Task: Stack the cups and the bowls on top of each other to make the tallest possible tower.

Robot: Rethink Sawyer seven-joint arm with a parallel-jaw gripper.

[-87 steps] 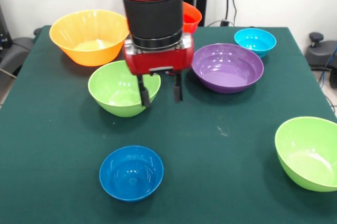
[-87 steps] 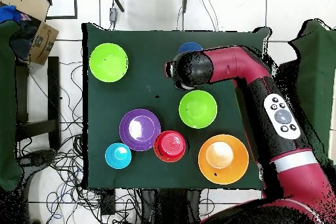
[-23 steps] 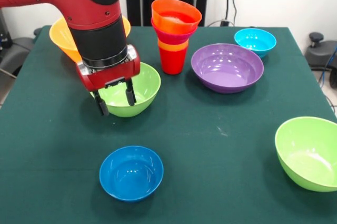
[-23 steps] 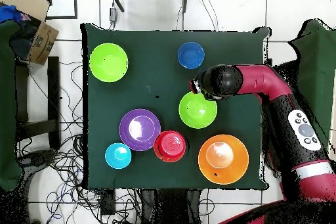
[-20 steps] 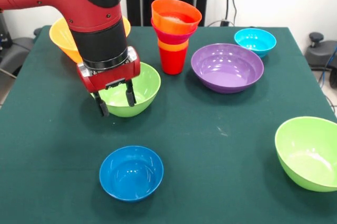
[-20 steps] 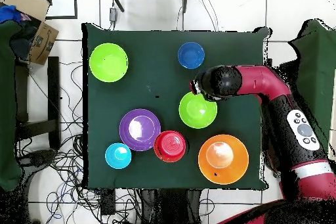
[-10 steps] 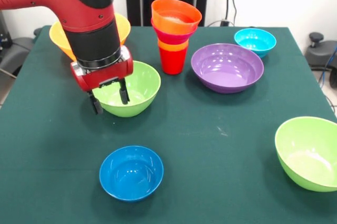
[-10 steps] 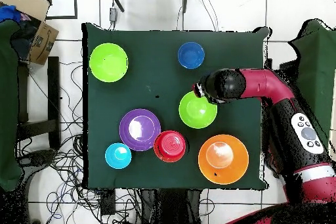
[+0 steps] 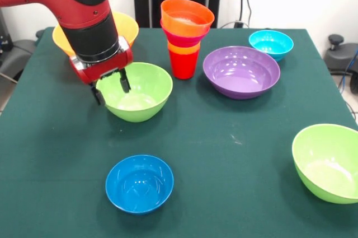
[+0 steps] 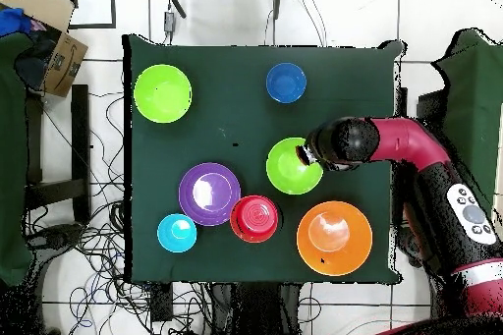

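Jaws (image 9: pixel 111 87) straddle the lime bowl's (image 9: pixel 140 89) nine-o'clock rim, parted, not yet gripping; next, judging by this: close, lift, carry toward the tower (image 9: pixel 185 36) at two o'clock.

A lab: green-clothed table (image 10: pixel 246 85), loose cables (image 10: pixel 88 243) on tiled floor (image 10: pixel 226 15)

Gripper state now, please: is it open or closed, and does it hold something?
Gripper: open, holding nothing; its fingers straddle the rim of the green bowl.

Green-clothed table (image 9: pixel 235 159) — bowls (image 9: pixel 139 183) and tower (image 9: pixel 185 36) on it.
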